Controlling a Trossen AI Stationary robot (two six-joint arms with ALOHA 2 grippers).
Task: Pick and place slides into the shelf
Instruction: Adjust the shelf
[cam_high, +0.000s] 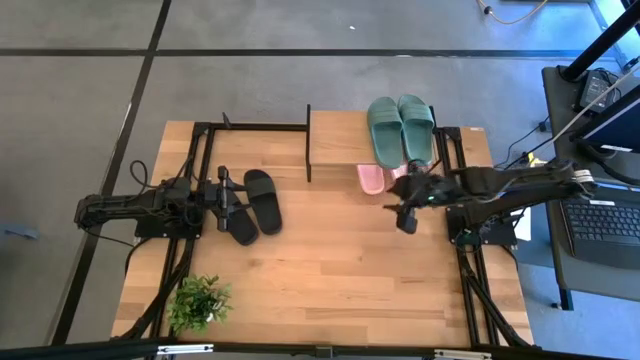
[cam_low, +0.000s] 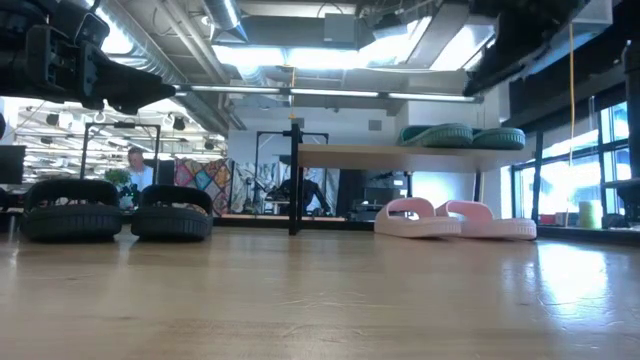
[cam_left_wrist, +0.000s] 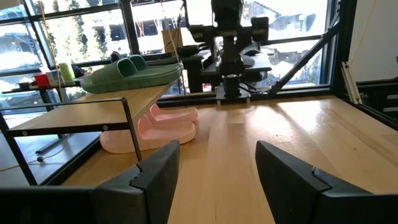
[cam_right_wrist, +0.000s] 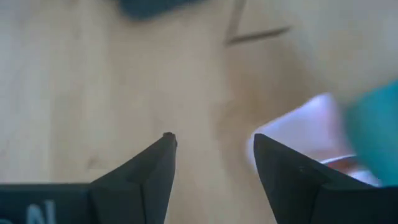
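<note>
Green slides (cam_high: 401, 127) sat on shelf (cam_high: 335, 146) top, pink pair (cam_high: 372, 178) beneath; black pair (cam_high: 252, 205) on table beside left gripper (cam_high: 229, 199). Both grippers open, empty; right gripper (cam_high: 407, 212) near shelf. Likely next: grasp black slide

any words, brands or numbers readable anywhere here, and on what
No readable text shows in any view except "ON" in the right wrist view.
Green slides on the shelf: no brand or number visible.
Pink slides under the shelf: none visible.
Black slides on the table: none visible.
Laptop beside the table: keys and screen too small to read.
Right wrist view: pale letters "ON" at the bottom left corner, on the gripper.
</note>
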